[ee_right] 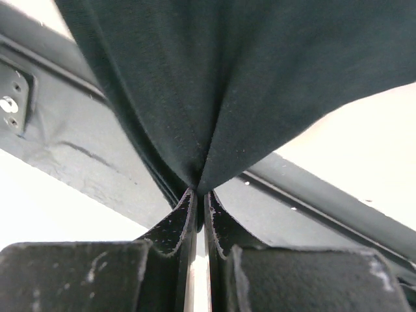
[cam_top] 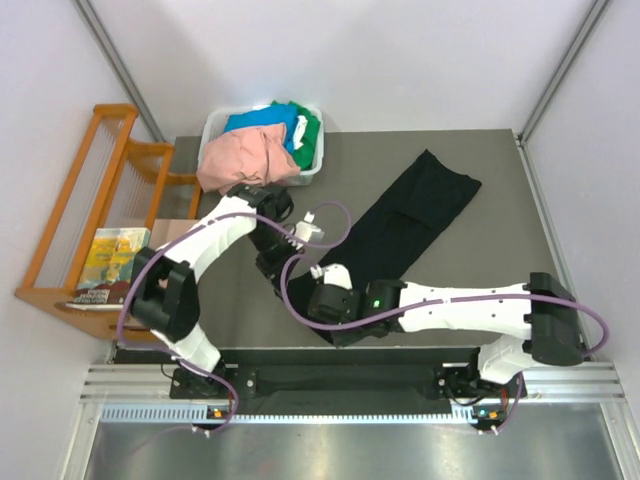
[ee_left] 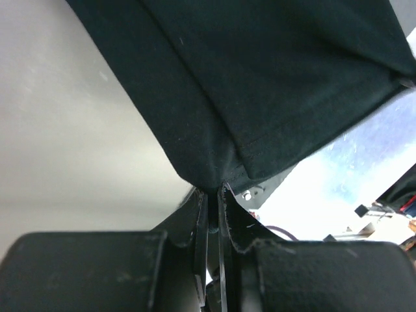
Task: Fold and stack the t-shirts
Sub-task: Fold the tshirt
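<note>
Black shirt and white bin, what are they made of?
The black shirt looks like soft, matte knit cloth. It drapes, gathers into folds where the right arm's fingers pinch it, and shows a stitched hem in the left wrist view. The white bin looks like smooth, hard plastic with a stiff rim, though that is a guess from afar.

Blk t-shirt [cam_top: 410, 225], salmon-pink shirt [cam_top: 245, 160], blue shirt [cam_top: 260, 120], grn shirt [cam_top: 310, 128], wht bin [cam_top: 312, 172], orange rack [cam_top: 113, 110]
</note>
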You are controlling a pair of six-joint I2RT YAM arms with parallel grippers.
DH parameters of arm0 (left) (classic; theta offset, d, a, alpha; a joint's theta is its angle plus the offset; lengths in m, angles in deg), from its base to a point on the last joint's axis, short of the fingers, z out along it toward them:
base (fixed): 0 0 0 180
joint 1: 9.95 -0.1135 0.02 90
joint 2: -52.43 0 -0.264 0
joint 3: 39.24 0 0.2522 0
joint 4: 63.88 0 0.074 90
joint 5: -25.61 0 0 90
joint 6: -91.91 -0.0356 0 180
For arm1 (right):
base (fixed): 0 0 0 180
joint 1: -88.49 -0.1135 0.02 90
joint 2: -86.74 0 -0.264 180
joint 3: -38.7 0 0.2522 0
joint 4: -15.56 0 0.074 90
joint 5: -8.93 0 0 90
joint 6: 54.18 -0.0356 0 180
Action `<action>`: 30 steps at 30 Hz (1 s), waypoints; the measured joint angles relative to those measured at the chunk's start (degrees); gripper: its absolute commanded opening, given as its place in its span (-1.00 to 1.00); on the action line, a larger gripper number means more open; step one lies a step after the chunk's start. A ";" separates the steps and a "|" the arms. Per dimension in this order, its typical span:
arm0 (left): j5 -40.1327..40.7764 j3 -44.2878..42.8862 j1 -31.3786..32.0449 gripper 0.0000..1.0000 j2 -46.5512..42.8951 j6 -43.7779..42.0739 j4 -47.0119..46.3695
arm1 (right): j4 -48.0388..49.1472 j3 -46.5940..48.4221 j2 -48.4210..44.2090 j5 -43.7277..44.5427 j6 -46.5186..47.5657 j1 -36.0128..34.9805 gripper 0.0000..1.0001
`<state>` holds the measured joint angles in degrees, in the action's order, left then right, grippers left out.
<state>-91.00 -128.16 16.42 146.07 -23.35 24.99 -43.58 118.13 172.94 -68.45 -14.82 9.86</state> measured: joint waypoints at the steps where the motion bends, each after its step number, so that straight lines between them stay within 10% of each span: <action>1: -0.15 -1.92 0.00 -0.79 1.70 0.35 -0.04 | -0.31 0.07 -0.87 0.17 0.17 0.72 -1.00; 14: -3.02 -34.05 0.52 -0.81 19.10 6.16 0.87 | -1.31 -1.60 -10.23 3.06 4.74 15.19 -1.00; 30: -2.58 -40.11 1.09 -0.83 24.90 8.76 0.74 | -0.74 -2.36 -11.06 0.74 11.65 26.38 -1.00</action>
<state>-93.58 -168.27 17.51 170.97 -14.58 25.73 -44.33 115.77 161.88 -67.70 -3.17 36.24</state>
